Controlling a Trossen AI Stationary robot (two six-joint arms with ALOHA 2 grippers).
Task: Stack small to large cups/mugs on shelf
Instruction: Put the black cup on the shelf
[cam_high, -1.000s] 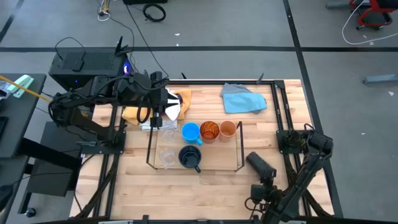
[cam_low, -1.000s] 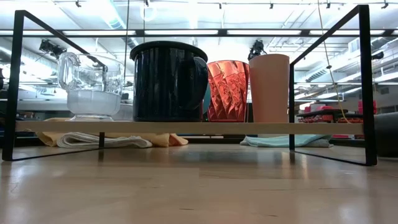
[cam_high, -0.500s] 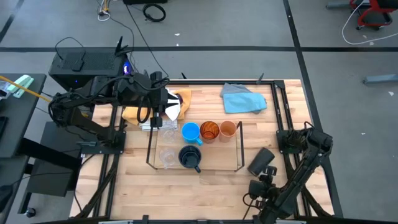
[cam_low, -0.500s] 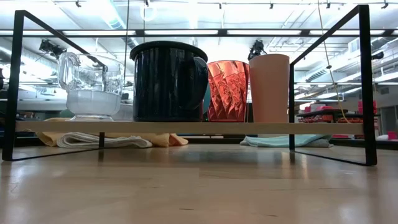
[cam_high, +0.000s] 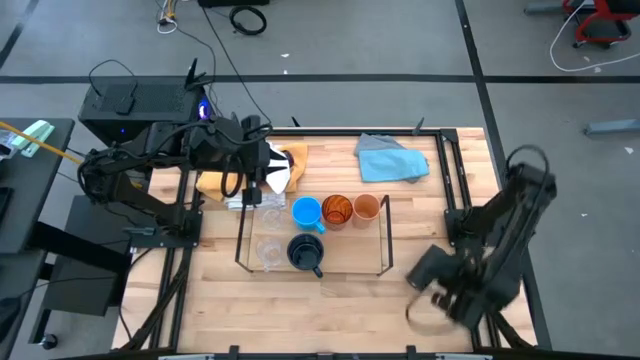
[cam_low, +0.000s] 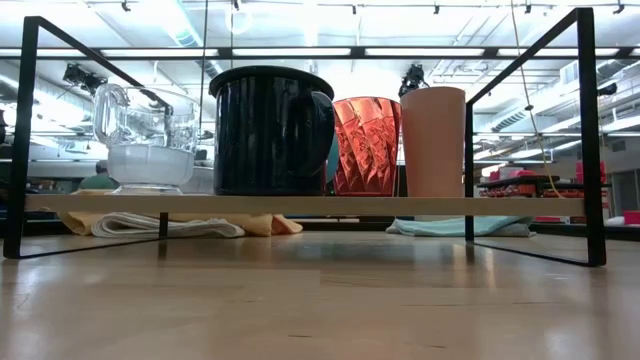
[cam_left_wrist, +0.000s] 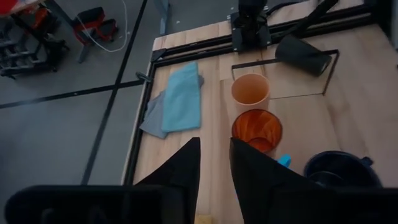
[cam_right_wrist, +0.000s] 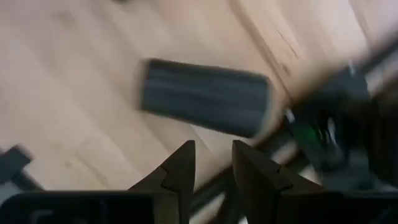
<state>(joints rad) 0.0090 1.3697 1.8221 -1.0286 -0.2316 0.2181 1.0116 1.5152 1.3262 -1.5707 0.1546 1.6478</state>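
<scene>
black cup (cam_right_wrist: 204, 104): lying on its side on the bench, beyond the shelf's (cam_high: 385, 235) right end; long axis probably crosswise to the fingers
right gripper (cam_right_wrist: 211, 163): nearer arm, just above it; fingers slightly apart, empty
left gripper (cam_left_wrist: 214, 163): far side; fingers slightly apart, empty

I'm in a robotics lab; grey floor (cam_high: 330, 40) with taped lines, loose cables (cam_high: 248, 18), black electronics box (cam_high: 135, 100) beside my wooden counter (cam_high: 330, 285); ceiling strip lights (cam_low: 300, 52) behind.

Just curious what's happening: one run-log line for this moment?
left gripper: open, empty, at back-left of shelf | right gripper: open, empty, near black cup | black cup: lying on table, off shelf
</scene>
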